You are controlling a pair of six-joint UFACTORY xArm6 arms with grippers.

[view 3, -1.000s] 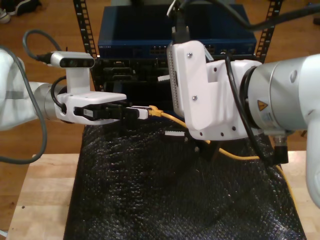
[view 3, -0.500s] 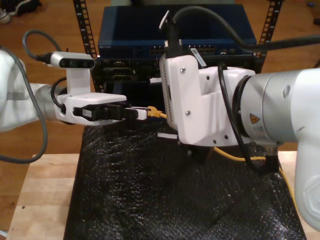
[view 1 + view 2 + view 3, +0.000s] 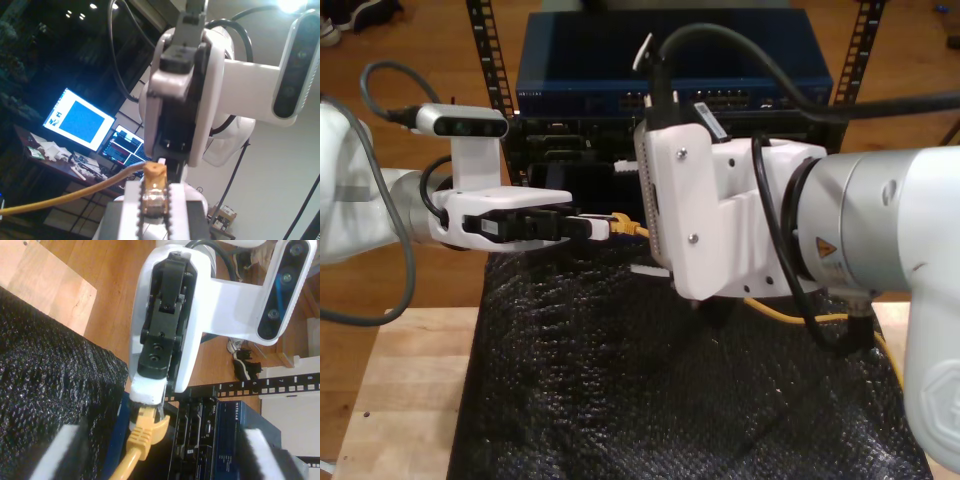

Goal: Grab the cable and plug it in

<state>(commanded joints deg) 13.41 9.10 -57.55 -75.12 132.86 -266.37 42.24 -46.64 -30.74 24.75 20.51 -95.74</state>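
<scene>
You have a light wooden table (image 3: 405,385) as the work surface, and a sheet of black bubble wrap (image 3: 620,390) lies directly on it, covering its middle. Bare wood shows at the exterior view's left and at its right edge. In the second wrist view the wrap (image 3: 45,370) overlaps the table's pale wood (image 3: 50,285).

The long thin yellow-orange network cable (image 3: 790,314) ends in a small clear plastic plug with a yellow boot (image 3: 628,226). In the exterior view the plug end is held up off the black textured mat, level, just in front of the rack's dark equipment. The cord runs from it toward the exterior view's right, passes behind a white arm housing, and trails down over the mat's right edge.
</scene>
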